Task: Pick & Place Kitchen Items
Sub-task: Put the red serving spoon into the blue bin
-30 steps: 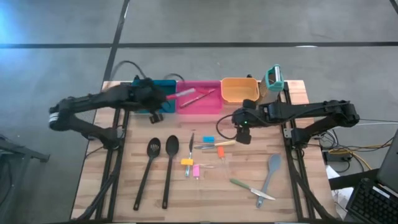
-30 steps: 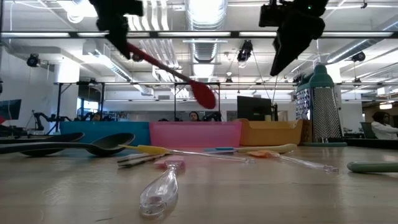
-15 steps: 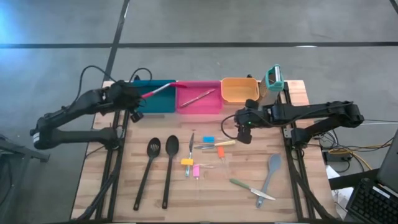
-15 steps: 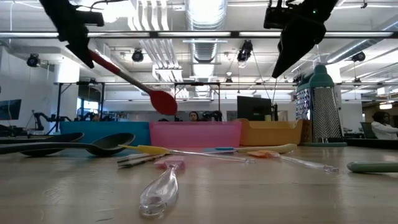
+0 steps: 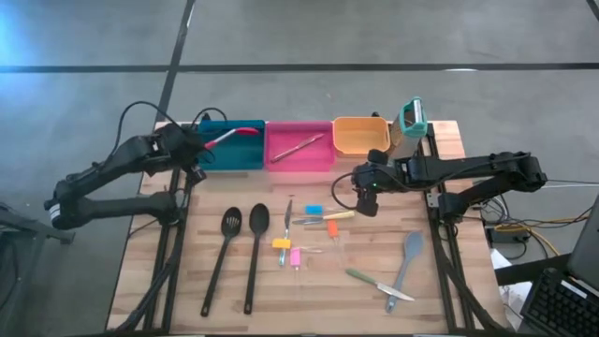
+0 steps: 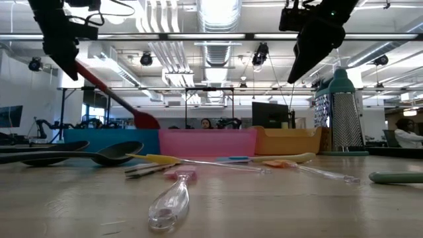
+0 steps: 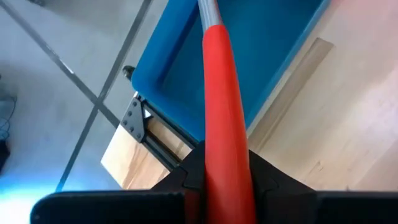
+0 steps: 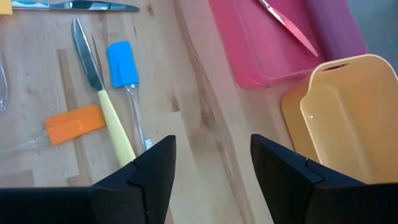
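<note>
Your left gripper (image 7: 217,177) pinches the red-headed long spoon (image 5: 225,137) with its head down over the teal square bin (image 5: 245,155) ahead, your right gripper (image 8: 211,165) hangs spread, and most utensils below it await sorting

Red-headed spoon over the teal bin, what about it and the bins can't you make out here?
- Red-headed spoon: its head is out of frame in the left wrist view.
- Left gripper: its jaws' contact, hidden by the handle.
- Orange bin: right arm covers a corner in the high view.
- Pink bin: contents hidden in the low view.
</note>
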`<action>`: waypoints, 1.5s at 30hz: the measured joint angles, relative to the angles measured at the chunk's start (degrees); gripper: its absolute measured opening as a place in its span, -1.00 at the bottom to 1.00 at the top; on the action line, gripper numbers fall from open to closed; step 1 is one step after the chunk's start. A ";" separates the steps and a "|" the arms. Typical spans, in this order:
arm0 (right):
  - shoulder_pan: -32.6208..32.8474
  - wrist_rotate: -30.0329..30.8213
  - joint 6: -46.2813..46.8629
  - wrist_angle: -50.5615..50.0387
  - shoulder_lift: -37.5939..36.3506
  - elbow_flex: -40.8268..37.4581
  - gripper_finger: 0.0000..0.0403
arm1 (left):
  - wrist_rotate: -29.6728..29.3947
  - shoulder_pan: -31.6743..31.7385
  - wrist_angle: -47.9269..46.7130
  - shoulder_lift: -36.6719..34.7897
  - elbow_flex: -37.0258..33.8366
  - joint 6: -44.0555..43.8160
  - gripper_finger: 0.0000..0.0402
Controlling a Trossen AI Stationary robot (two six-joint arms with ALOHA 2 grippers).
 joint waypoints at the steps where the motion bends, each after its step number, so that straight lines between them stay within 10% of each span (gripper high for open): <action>1: 0.00 -0.02 -0.14 0.15 0.00 0.00 0.00 | -0.03 0.34 0.16 0.00 0.01 0.00 -0.76; 33: 0.02 -0.02 -1.85 2.12 0.02 -0.02 0.00 | 4.16 12.76 14.16 8.12 -15.27 7.44 -0.60; 45: -0.02 -0.04 -1.85 2.10 0.02 -0.02 0.00 | -3.34 12.90 15.18 12.97 -17.39 7.51 -0.65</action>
